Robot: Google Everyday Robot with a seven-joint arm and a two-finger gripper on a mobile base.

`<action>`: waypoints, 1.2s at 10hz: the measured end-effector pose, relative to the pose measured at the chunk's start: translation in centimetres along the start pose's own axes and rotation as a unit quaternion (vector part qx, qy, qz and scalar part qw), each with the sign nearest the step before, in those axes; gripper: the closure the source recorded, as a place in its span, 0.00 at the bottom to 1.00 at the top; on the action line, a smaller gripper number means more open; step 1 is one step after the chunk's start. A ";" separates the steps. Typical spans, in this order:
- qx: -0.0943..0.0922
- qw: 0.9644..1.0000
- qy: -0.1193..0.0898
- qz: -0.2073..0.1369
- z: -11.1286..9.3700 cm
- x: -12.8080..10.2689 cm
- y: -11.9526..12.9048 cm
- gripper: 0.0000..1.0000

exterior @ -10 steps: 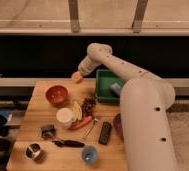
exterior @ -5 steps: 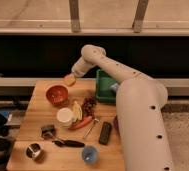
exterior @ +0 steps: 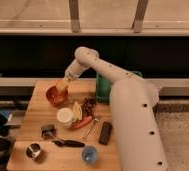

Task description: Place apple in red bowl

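Fingers: whether they are apart or clamped cannot be told from here; the gripper sits at the end of the white arm, low over the red bowl, at its upper right rim. A small orange-yellow patch at the tip, just above the bowl's inside, may be the apple; whether it is held or already resting in the bowl is not clear.

Camera view, remainder: the bowl stands on the far left part of the wooden table. A green bin stands at the far right edge, partly behind the arm. In the middle lie a white cup, a carrot just right of it, and a dark cluster above the carrot. A black remote lies right of the carrot. Near the front edge are a blue bowl, a metal cup at the left corner, and a dark utensil between them.
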 end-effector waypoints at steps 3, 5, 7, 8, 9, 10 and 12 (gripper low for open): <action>-0.037 0.999 0.010 -0.011 2.7 -0.4 1.7 0.41; -0.047 0.999 0.016 -0.013 3.4 -0.5 2.0 0.25; -0.050 0.998 0.016 -0.015 3.5 -0.5 2.0 0.22; -0.050 0.998 0.016 -0.016 3.4 -0.6 2.0 0.22; -0.050 0.998 0.016 -0.017 3.3 -0.6 2.0 0.22; -0.050 0.998 0.016 -0.017 3.2 -0.7 1.9 0.22; -0.046 0.999 0.014 -0.018 3.0 -0.8 1.7 0.22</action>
